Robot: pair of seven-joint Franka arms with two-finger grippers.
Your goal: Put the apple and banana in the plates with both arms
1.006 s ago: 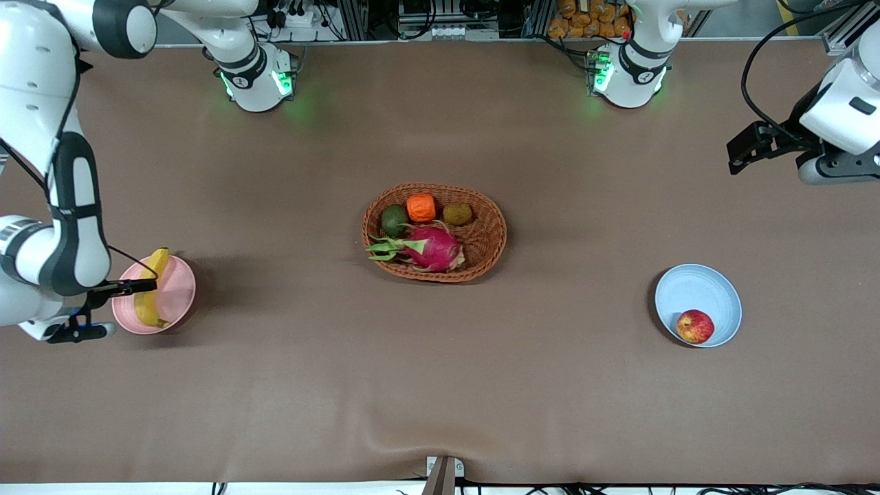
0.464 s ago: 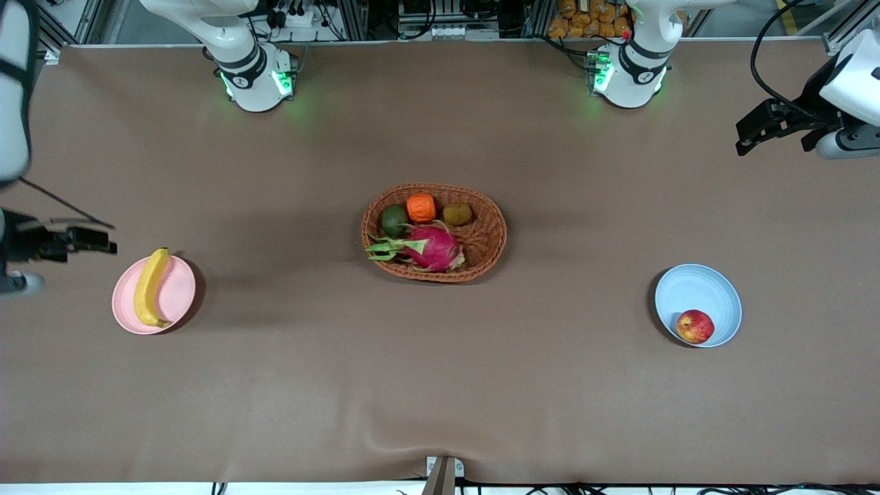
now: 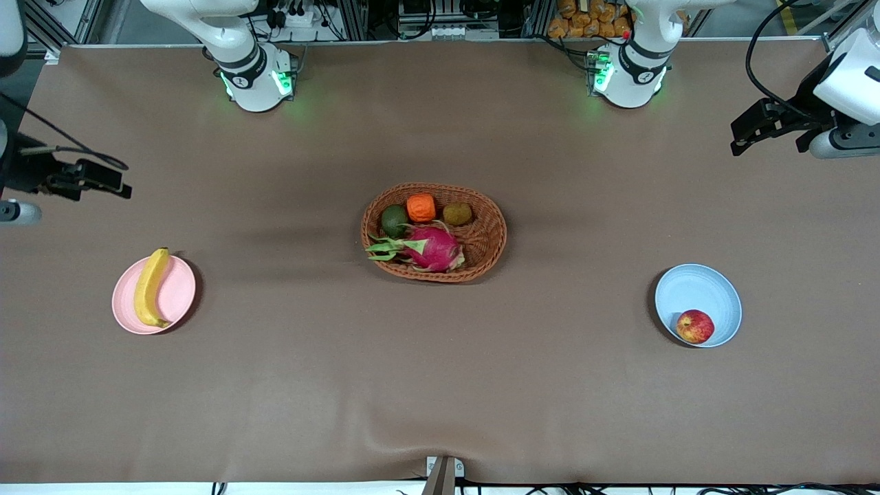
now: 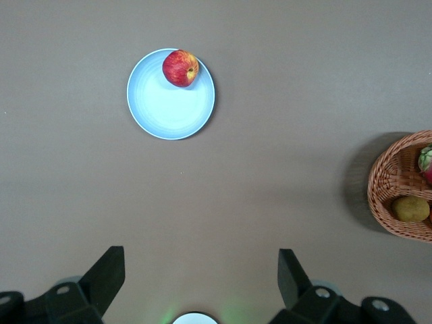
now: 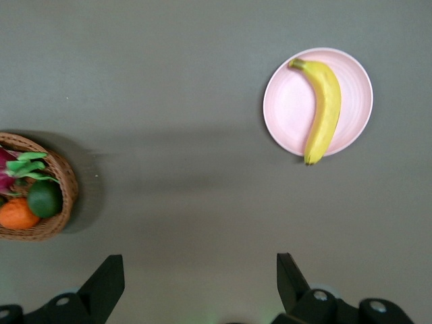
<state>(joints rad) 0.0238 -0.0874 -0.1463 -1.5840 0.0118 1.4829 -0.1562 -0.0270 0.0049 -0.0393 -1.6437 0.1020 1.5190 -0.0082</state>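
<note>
The yellow banana lies on the pale pink plate toward the right arm's end of the table. It also shows in the right wrist view on that plate. The red apple sits in the pale blue plate, at its rim nearest the front camera. The left wrist view also shows the apple and its plate. My right gripper is open and empty, high over bare table. My left gripper is open and empty, high over the left arm's end of the table.
An oval wicker basket stands mid-table, holding a pink dragon fruit, an orange lumpy fruit, a green fruit and a kiwi. The basket's rim also shows in both wrist views.
My right gripper has drawn up and away from the pink plate toward the robots' bases. The banana stays on the plate. The left gripper has shifted only slightly.
</note>
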